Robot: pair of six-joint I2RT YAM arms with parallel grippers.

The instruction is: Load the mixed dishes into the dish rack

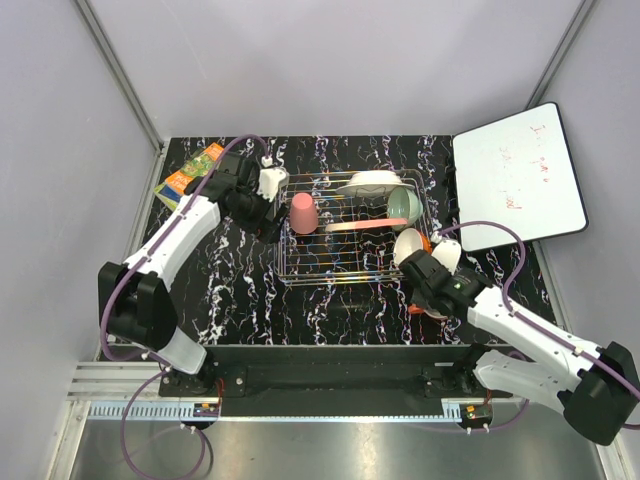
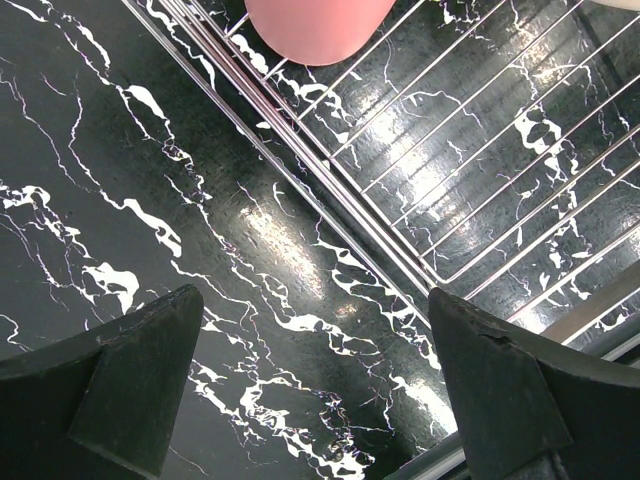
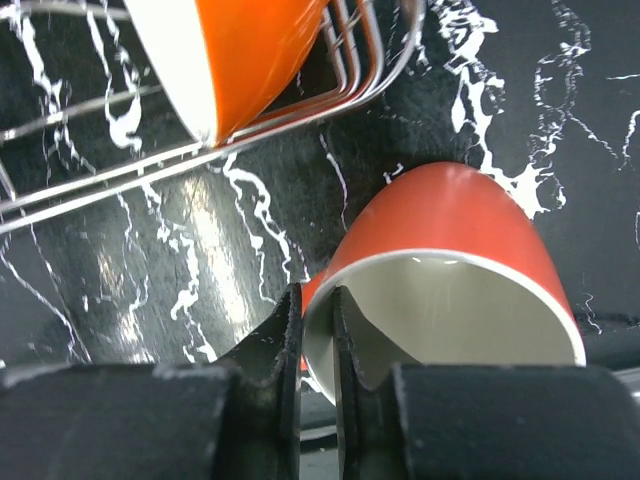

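Note:
The dish rack [image 1: 350, 262] stands mid-table. In it are the pink tumbler [image 1: 303, 213], the pink-cream plate [image 1: 355, 226], a white dish [image 1: 375, 182] and the pale green bowl [image 1: 405, 206]. An orange mug [image 1: 408, 246] leans at its right edge. My right gripper [image 1: 432, 272] is shut on the rim of a second orange mug [image 3: 450, 260], tilted on its side just in front of the rack's front right corner. My left gripper [image 2: 320, 390] is open and empty over the table beside the rack's left edge [image 2: 330, 190], with the tumbler [image 2: 315, 25] ahead.
The orange-green snack packet [image 1: 188, 172] lies at the back left. The white board [image 1: 515, 175] lies at the back right, its corner near my right arm. Grey walls close in both sides.

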